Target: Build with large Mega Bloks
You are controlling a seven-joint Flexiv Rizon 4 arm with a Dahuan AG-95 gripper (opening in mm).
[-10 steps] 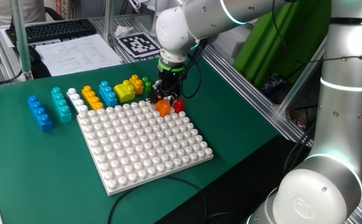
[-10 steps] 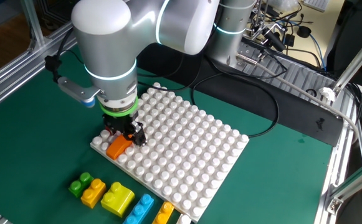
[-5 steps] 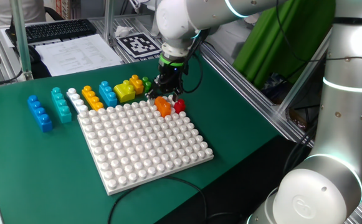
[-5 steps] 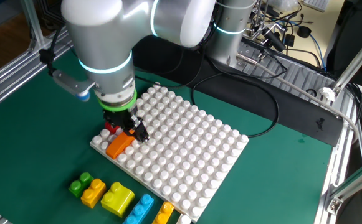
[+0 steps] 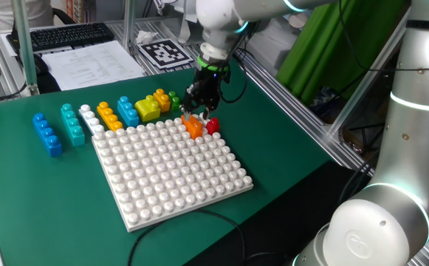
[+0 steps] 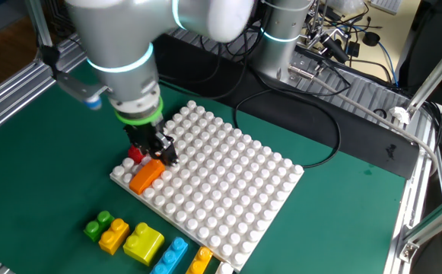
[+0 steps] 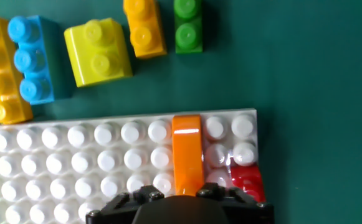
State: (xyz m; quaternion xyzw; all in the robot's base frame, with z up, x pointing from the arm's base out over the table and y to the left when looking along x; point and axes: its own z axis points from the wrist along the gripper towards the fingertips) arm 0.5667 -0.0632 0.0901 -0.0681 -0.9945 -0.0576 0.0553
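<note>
The smooth sloped orange plastic block (image 5: pixel 193 127) sits on a corner of the big white studded baseplate (image 5: pixel 171 172), next to the small red block (image 5: pixel 212 125), and the black gripper (image 5: pixel 199 111) hovers above it holding nothing, but I cannot tell how wide its fingers are.

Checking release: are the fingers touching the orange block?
Cannot tell. In both fixed views the fingers overlap the orange block, so no gap or contact shows; the hand view hides the fingertips.

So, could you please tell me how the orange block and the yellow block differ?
The orange block sits on the baseplate; the yellow block lies off it on the green mat. The orange one is narrow with a smooth sloped top; the yellow one is wider, with round studs. Both are glossy plastic.
</note>
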